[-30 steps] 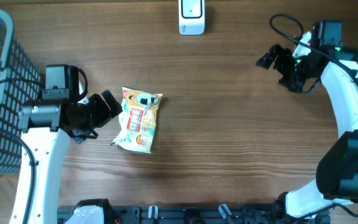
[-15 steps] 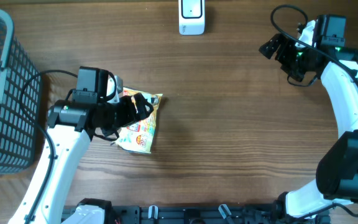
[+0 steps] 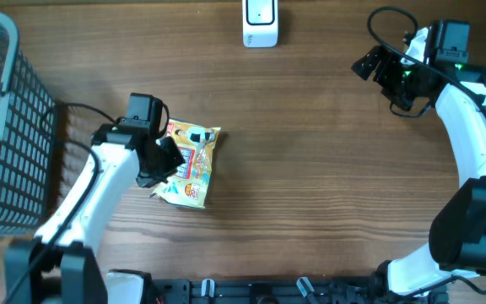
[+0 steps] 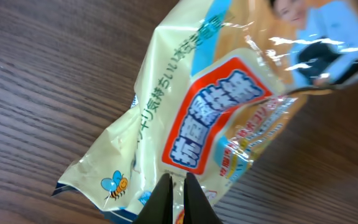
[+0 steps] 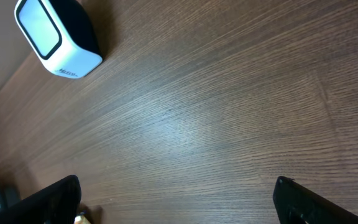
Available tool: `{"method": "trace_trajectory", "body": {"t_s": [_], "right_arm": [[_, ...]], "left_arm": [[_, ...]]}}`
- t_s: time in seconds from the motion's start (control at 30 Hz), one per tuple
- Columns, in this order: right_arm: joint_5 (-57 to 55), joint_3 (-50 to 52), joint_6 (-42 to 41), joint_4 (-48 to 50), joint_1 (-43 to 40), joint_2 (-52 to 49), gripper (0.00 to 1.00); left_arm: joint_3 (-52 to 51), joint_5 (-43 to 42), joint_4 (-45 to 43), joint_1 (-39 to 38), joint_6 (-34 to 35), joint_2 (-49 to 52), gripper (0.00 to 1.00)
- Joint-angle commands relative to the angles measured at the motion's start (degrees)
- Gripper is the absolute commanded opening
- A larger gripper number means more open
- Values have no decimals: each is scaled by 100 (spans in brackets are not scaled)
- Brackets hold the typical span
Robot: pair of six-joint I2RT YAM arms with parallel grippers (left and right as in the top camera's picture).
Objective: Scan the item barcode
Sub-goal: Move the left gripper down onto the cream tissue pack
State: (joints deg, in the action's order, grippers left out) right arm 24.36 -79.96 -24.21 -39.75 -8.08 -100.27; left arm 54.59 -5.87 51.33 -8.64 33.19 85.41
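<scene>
Since a second ago my left arm has swung in from beside the basket [image 3: 7,127] at the table's [image 3: 327,194] left edge. My left fingers [image 3: 170,160] have dropped onto the near-left side of the packet [image 3: 192,160] and gone from wide open to fully closed. My right arm has only lifted a little toward the far right corner.

The packet lies flat in the left half of the table, printed face up, well apart from the scanner [image 3: 260,23], which stands at the middle of the far edge. From my left wrist, the two dark tips meet over the crinkled film near the packet's lower end, so I judge I have a pinch of it (a thin fold, and it may slip). My right fingers [image 3: 371,69] are spread wide over bare wood near the far right corner, holding nothing.

As I read it, only the grasp is done. Left to do: lift the packet, find the barcode, which I cannot see on the upturned face, carry the packet to the scanner and turn the code toward its window.
</scene>
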Motion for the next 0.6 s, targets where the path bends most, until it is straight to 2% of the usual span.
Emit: {"method": "trace_trajectory", "body": {"t_s": [0.0, 0.13, 0.23, 0.4, 0.47, 0.57], "right_arm": [[-42, 7, -20, 20, 22, 37, 100], [-42, 7, -20, 20, 22, 37, 100], [-42, 7, -17, 20, 22, 37, 100], [-42, 7, -20, 20, 22, 37, 99], [-42, 7, -17, 20, 22, 37, 100], [-42, 7, -17, 20, 22, 37, 100]], "left_arm": [[-258, -44, -20, -26, 131, 514, 4], [-566, -24, -389, -26, 201, 903, 4], [-616, 114, -269, -24, 157, 1016, 4], [-153, 363, 732, -20, 160, 654, 4], [280, 361, 1292, -22, 160, 310, 4], [680, 313, 1670, -26, 160, -289, 4]]}}
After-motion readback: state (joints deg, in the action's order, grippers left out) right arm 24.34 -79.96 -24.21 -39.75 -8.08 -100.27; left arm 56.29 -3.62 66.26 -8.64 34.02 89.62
